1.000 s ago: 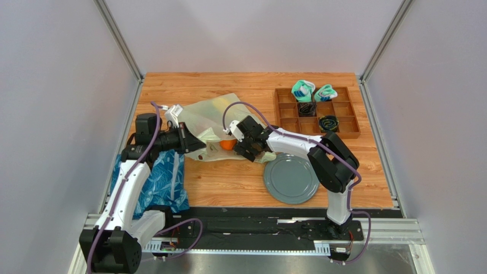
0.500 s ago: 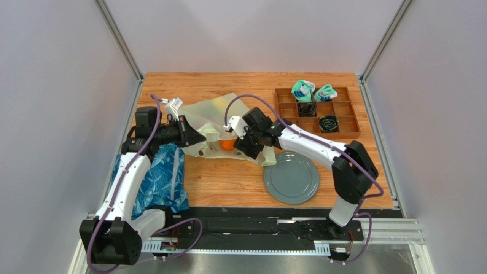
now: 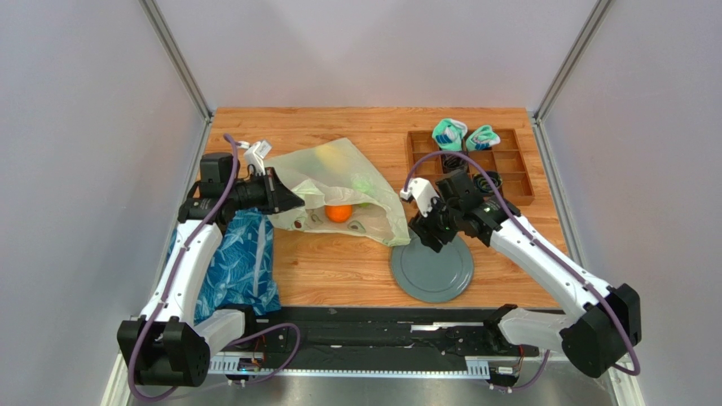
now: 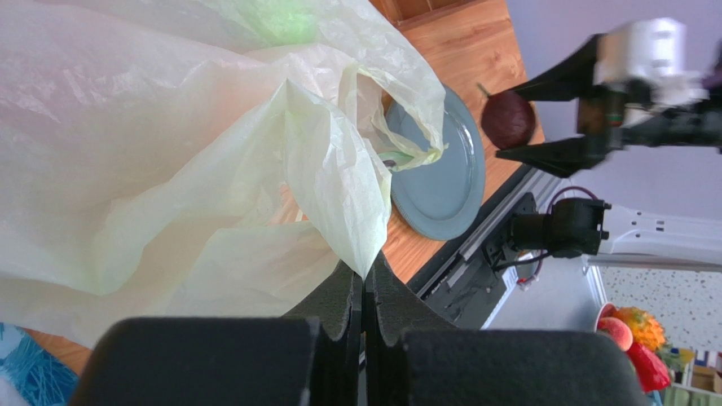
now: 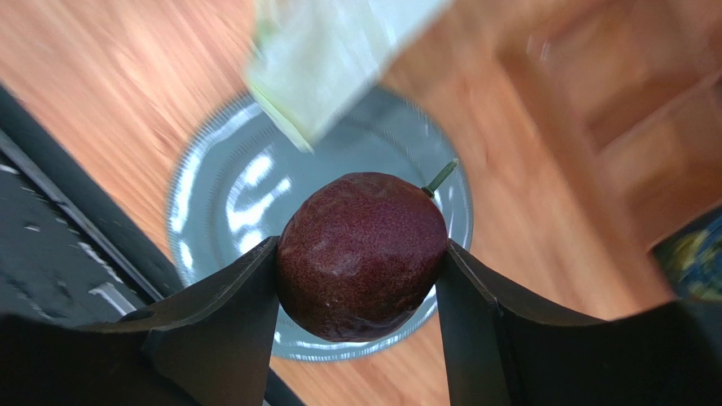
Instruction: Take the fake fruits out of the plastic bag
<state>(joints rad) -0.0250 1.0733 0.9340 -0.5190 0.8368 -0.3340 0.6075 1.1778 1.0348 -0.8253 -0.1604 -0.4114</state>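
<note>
right claw (image 3: pixel 428 231) grips one dark purple fruit (image 5: pixel 362 254) above one grey plate (image 3: pixel 441 277); left claw (image 4: pixel 365 283), closed, pinches one pale plastic bag (image 3: pixel 339 172) lying on the surface (image 3: pixel 339 264), one orange (image 3: pixel 339 213) inside.

Thin crinkly translucent plastic bag (image 3: pixel 347 176), finely speckled dark fruit (image 5: pixel 362 254), glossy grey plate (image 3: pixel 436 277), wood-grain table (image 3: pixel 339 272)

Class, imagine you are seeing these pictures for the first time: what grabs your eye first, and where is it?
First comes the dark purple-brown fruit clamped in the right gripper, hanging over the grey plate right of centre. Next is the pale, crinkly plastic bag at centre-left, pinched by the left gripper, with an orange glowing through it.
</note>
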